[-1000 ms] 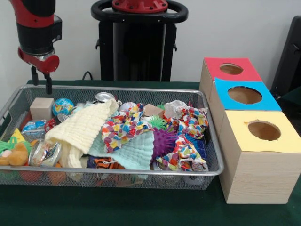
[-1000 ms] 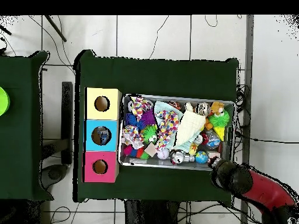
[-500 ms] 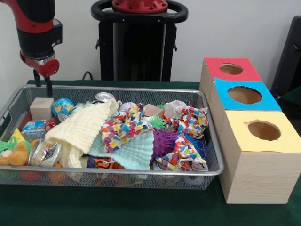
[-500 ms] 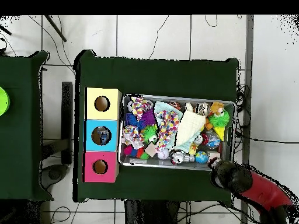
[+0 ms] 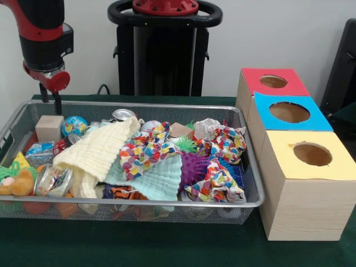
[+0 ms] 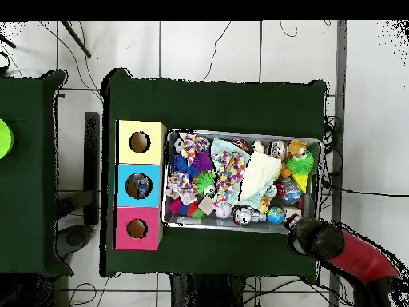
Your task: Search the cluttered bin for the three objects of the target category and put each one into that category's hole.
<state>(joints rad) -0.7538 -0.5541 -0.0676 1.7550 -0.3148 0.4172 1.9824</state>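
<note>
The gripper [image 5: 49,94] of the red and black arm hangs above the wire-mesh bin [image 5: 139,204] at its far corner, at about ten o'clock in the front view; two thin dark fingers point down, fully open, holding nothing. In the overhead view the gripper [image 6: 292,225] sits at about five o'clock from the bin [image 6: 318,172].

The task does not name the target category, so I cannot tell which three things are meant. The likely candidates differ in handling. The pale wooden cube [image 5: 49,128], just below the gripper, is stiff and light, best pinched across two flat sides. The small blue globe ball [image 5: 74,125] beside it is smooth and may roll, so take it across its middle. The purple spiky ball [image 5: 193,167] is soft and yielding. The shiny metal can [image 5: 123,114] is slippery and dents easily.

Counted: cloths cover the heap, one cream [image 5: 97,153], one mint [image 5: 158,179], the others multicoloured [image 5: 147,147]. Three boxes stand at three o'clock on the green table [image 5: 167,245], each with one hole: red [image 5: 273,82], blue [image 5: 289,112], yellow [image 5: 312,154].
</note>
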